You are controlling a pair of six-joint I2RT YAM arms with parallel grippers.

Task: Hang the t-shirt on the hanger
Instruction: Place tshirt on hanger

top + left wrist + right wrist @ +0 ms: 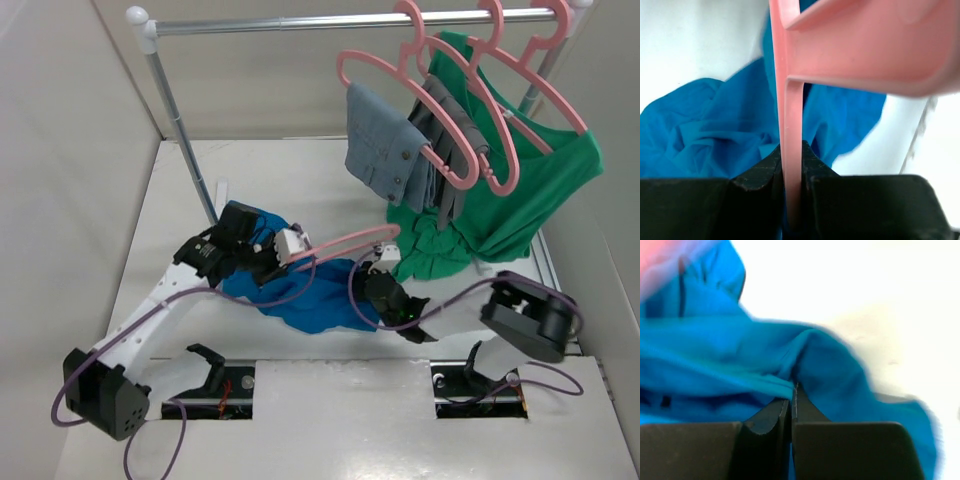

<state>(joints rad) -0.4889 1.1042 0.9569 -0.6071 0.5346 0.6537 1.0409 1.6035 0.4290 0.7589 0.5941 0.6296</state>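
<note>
- The bright blue, crumpled cloth t-shirt [300, 305] lies heaped on the white table [300, 170], just ahead of the two arm bases and between the two grippers. It is not on any hanger.
- The slim pink plastic hanger [345, 242] is held low over the t-shirt, pointing toward the right arm.
- The left gripper [792, 170] is clamped hard on a thin bar of the hanger, with blue cloth directly behind it.
- The right gripper [791, 407] is pinched closed on a fold of the t-shirt. Whether that fold is the collar or the hem cannot be told.
- Step in hand, as judged: threading the hanger into the garment. No hanger shoulder can be seen inside the cloth.
- Next move, as judged: the right gripper should lift and spread the opening while the left slides one hanger shoulder in.
- Behind, a metal rail [330, 22] carries pink hangers with grey garments [385, 150] and a green shirt [520, 190], which hangs down close to the right gripper.
</note>
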